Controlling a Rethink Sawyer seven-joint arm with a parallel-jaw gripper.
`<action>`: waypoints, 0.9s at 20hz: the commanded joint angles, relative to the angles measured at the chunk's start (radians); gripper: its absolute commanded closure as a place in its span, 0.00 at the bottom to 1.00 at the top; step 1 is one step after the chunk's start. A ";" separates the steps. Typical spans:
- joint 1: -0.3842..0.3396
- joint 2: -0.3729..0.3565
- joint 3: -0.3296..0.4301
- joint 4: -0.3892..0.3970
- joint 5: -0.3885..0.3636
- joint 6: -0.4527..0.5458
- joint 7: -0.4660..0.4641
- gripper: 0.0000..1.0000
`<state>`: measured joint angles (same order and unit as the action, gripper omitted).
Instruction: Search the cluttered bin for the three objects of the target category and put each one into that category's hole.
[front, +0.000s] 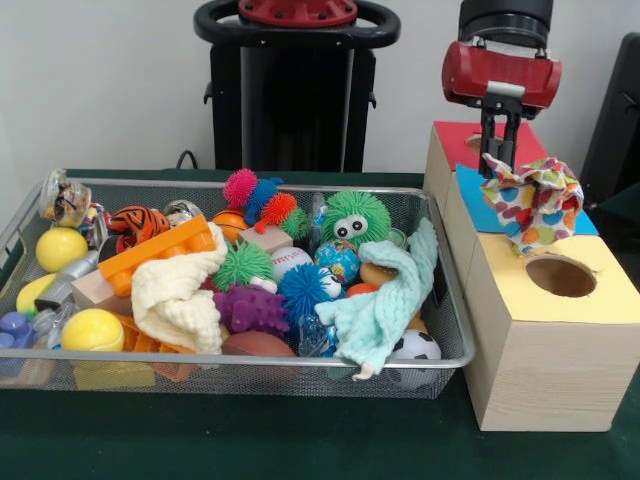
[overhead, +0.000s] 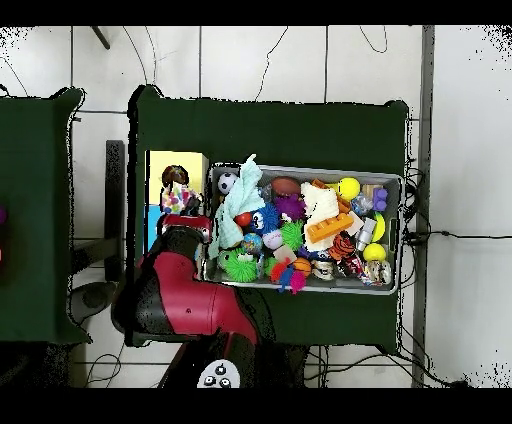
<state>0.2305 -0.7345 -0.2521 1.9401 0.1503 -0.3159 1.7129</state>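
Overhead, crumpled polka-dot cloth (front: 535, 205) between jaws

Gripper pointing down at a slant, jaws clamped shut.

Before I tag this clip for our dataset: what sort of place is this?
Probably a robotics lab: a red arm holds a patterned cloth above a wooden box with holes, beside a wire bin of toys on a green table.

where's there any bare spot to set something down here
Bare green tablecloth runs in front of the wire mesh bin and beside the wooden box with coloured tops. The bin itself is packed edge to edge. On the box, the polka-dot cloth held in the gripper hangs by the yellow section's hole.
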 joint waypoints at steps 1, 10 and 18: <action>0.020 0.061 -0.025 -0.093 0.087 0.037 0.137 1.00; 0.052 0.096 -0.051 -0.121 0.122 0.041 0.140 1.00; 0.128 0.189 -0.139 -0.194 0.248 0.083 0.122 1.00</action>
<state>0.3323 -0.6332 -0.3579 1.8391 0.2905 -0.3157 1.7129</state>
